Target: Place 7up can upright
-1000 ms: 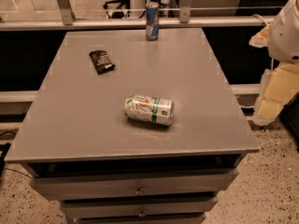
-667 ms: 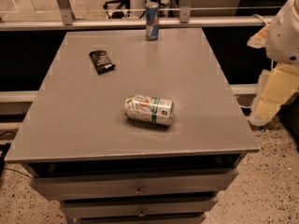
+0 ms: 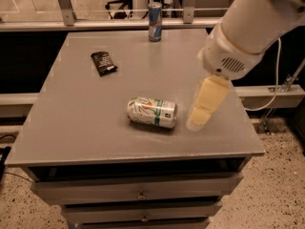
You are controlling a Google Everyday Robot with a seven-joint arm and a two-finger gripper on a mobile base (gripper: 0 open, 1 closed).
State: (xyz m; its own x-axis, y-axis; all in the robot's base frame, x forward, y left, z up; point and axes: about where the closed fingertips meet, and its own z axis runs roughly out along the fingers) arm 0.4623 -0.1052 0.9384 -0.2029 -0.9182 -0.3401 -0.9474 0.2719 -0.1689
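Observation:
The 7up can (image 3: 152,112), white and silver with a green band, lies on its side near the middle front of the grey table (image 3: 71,123). My gripper (image 3: 204,108) hangs from the white arm at the right, its cream tip just right of the can and a little apart from it, well above the table.
A tall slim blue-and-silver can (image 3: 155,15) stands upright at the table's far edge. A small flat black packet (image 3: 103,62) lies at the back left. Drawers sit under the table front. A metal rail runs behind the table.
My arm has swung in from the right edge over the table, bringing the gripper nearer the lying can. The can has not moved.

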